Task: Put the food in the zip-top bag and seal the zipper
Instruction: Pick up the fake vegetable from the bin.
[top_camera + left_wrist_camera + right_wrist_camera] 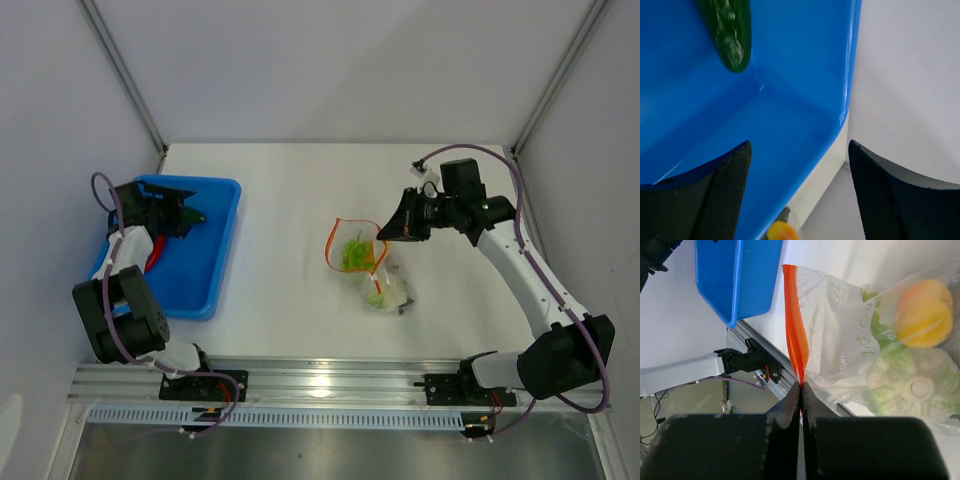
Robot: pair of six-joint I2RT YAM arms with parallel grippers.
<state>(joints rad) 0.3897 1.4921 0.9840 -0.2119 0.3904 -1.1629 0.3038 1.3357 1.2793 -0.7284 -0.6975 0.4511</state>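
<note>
Right claw pinches the orange-red zipper strip of one clear plastic bag lying mid-tabletop — one orange-yellow piece and one white-green leafy vegetable inside. Left claw, spread, hangs over the blue plastic tray — one dark green cucumber just ahead.

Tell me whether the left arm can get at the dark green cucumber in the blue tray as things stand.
Probably yes. The left claw hangs open over a corner of the blue tray, and the cucumber lies bare on the tray floor just ahead of it, with nothing between.

Black-and-white arms, purple cables
</note>
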